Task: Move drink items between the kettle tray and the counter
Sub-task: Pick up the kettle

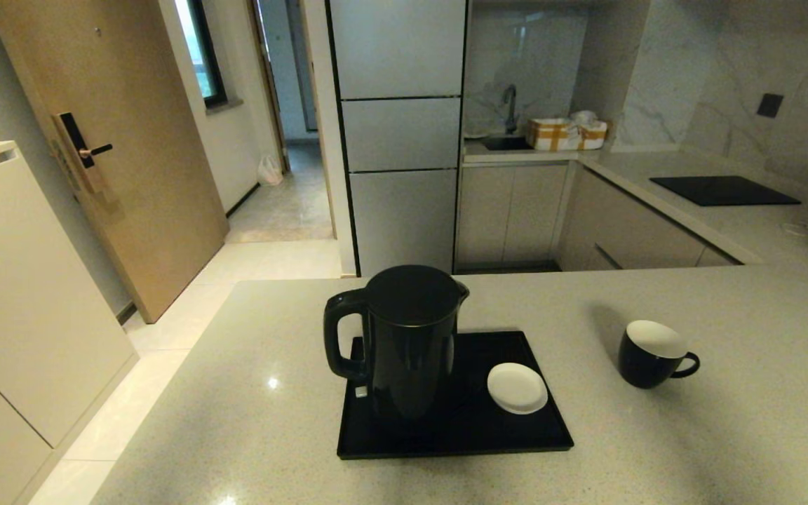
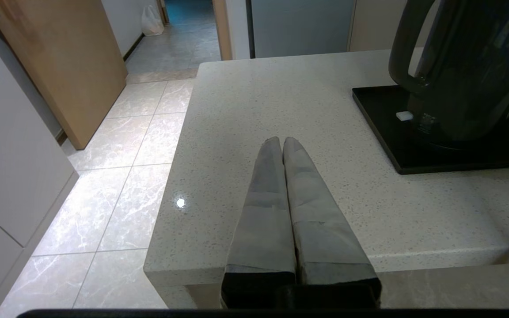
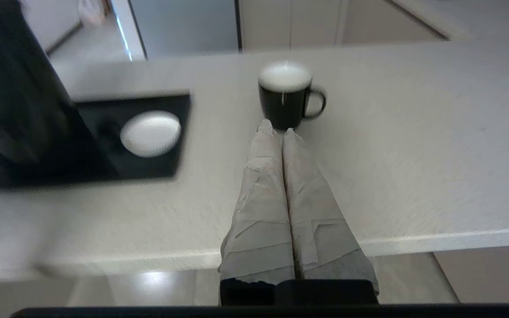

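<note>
Kettle (image 1: 407,344) stands on the tray (image 1: 460,438), handle at nine o'clock, beside the saucer (image 1: 517,388); the mug (image 1: 651,353) waits on the counter (image 1: 726,435) at three o'clock of the tray. Right gripper (image 3: 277,130), fingers pressed together and empty, points at the mug, likely drawing back; left gripper (image 2: 281,142), likewise closed, hangs off the kettle's handle side.
</note>
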